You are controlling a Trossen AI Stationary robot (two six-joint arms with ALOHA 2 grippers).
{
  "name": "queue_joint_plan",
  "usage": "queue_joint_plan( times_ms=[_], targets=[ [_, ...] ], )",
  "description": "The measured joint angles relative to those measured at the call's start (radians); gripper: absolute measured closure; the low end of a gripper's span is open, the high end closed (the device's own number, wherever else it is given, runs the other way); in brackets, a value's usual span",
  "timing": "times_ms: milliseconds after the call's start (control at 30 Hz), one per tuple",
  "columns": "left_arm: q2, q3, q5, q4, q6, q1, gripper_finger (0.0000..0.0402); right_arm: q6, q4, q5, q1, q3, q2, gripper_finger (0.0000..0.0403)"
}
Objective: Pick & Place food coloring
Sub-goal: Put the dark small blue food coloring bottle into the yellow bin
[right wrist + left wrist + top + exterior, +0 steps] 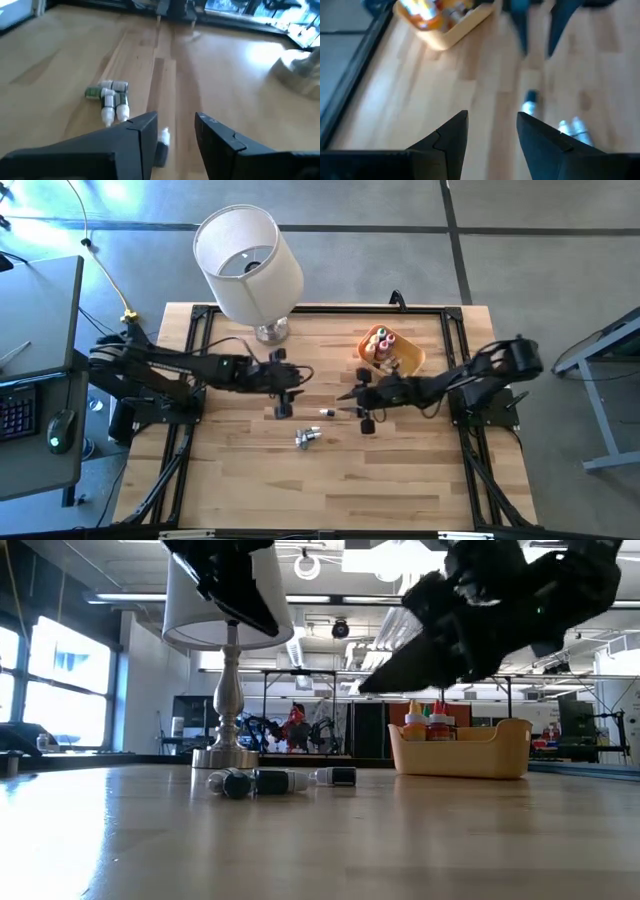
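Observation:
Several small food coloring bottles lie on their sides on the wooden table: a cluster point(307, 438) point(110, 99) and a single one point(325, 413) point(162, 140). More bottles stand in the orange bowl point(392, 352) point(460, 748) at the far right. My left gripper point(285, 398) point(492, 122) hovers open above the table, left of the loose bottles. My right gripper point(360, 408) point(175, 122) hovers open to their right, pointing toward them. The single bottle lies just ahead of and below its fingers, untouched. In the low view both grippers are clear of the tabletop.
A table lamp with a white shade point(250, 260) stands on its silver base point(270, 332) at the far left of the table. A black frame point(195, 340) runs along the table's edges. A desk with a keyboard and mouse point(60, 425) stands beyond the left side.

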Motion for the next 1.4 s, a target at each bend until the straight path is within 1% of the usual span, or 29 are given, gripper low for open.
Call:
queue_joint_plan(
  times_ms=[67,133,200,267,333,400,500,633,700,767,900,1067,1167,1300,1400],
  targets=[
    [-0.030,-0.086,0.030,0.133,-0.006,-0.010,0.0237,0.028,0.035,0.000,0.001,0.005,0.070,0.0278],
    [-0.056,-0.165,0.041,0.216,0.003,-0.007,0.0237,0.052,0.075,-0.008,0.002,0.030,0.133,0.0278],
    [-0.056,-0.221,0.044,0.311,0.009,-0.008,0.0237,0.081,0.063,-0.019,0.002,0.050,0.189,0.0278],
    [-0.059,-0.274,0.046,0.367,0.008,-0.007,0.0237,0.109,0.077,-0.026,0.002,0.090,0.240,0.0278],
    [-0.051,-0.305,0.045,0.451,0.010,-0.006,0.0237,0.128,0.065,-0.026,0.003,0.126,0.294,0.0278],
    [-0.053,-0.325,0.031,0.461,0.022,-0.007,0.0237,0.127,0.071,-0.028,0.003,0.165,0.343,0.0278],
    [-0.051,-0.333,0.040,0.480,0.026,-0.007,0.0237,0.126,0.053,-0.022,0.003,0.211,0.405,0.0278],
    [-0.052,-0.337,0.046,0.489,0.029,-0.007,0.0237,0.123,-0.013,-0.002,0.001,0.238,0.443,0.0279],
    [-0.049,-0.336,0.048,0.507,0.033,-0.007,0.0237,0.124,-0.050,0.018,0.001,0.241,0.446,0.0279],
    [-0.048,-0.338,0.051,0.503,0.036,-0.007,0.0237,0.124,-0.051,0.033,0.002,0.237,0.453,0.0279],
    [-0.047,-0.337,0.054,0.502,0.036,-0.007,0.0237,0.124,-0.086,0.026,0.001,0.235,0.445,0.0279],
    [-0.047,-0.337,0.054,0.507,0.031,-0.007,0.0237,0.126,-0.071,0.036,0.002,0.237,0.427,0.0279],
    [-0.047,-0.337,0.054,0.507,0.029,-0.007,0.0237,0.132,-0.099,0.068,0.002,0.237,0.393,0.0279],
    [-0.047,-0.337,0.055,0.507,0.028,-0.007,0.0237,0.173,-0.115,0.076,0.001,0.238,0.318,0.0279],
    [-0.047,-0.337,0.055,0.504,0.028,-0.007,0.0237,0.229,-0.185,0.075,0.004,0.238,0.258,0.0279]
  ],
)
